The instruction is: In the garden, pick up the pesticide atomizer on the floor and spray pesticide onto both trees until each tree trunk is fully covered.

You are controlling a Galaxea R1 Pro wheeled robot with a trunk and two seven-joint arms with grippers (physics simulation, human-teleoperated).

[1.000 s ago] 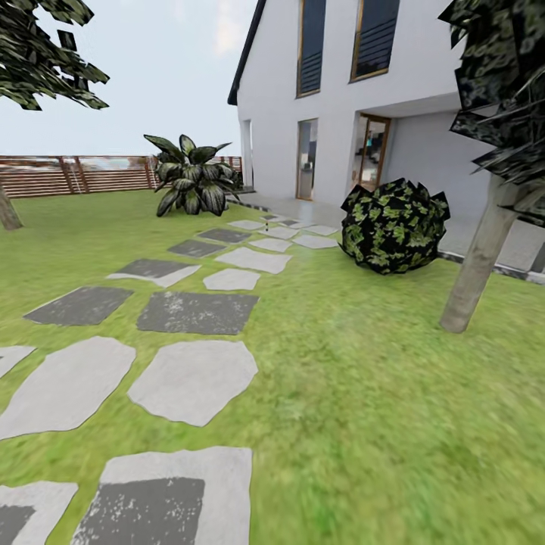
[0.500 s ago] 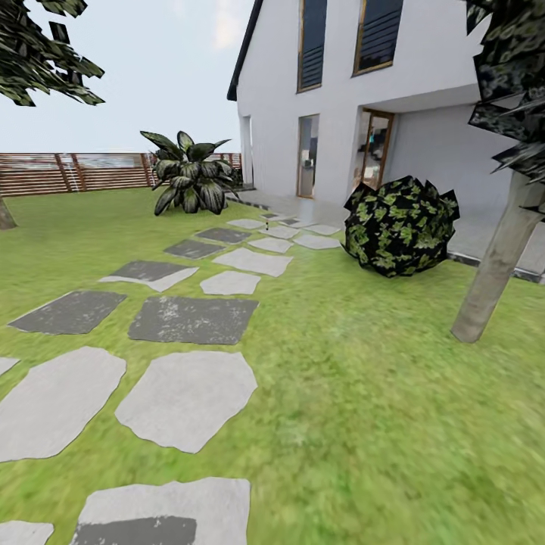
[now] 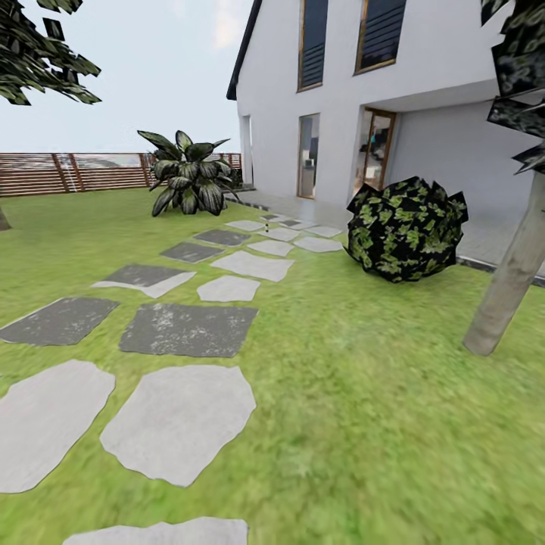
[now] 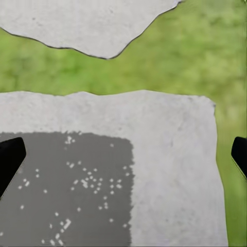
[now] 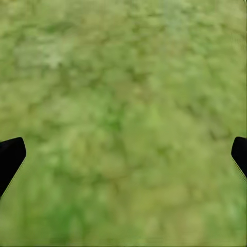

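A: What is showing, biggest first?

B: The lawn is spreading out ahead, a white house standing behind it and a fence running along the far left. A path of stepping stones is leading toward the house.

A: And the trees?

B: One trunk is leaning at the right, near a round bush.

A: The end effectors?

B: The left end effector is hanging spread apart over a stone; the right end effector is hanging equally wide over grass.
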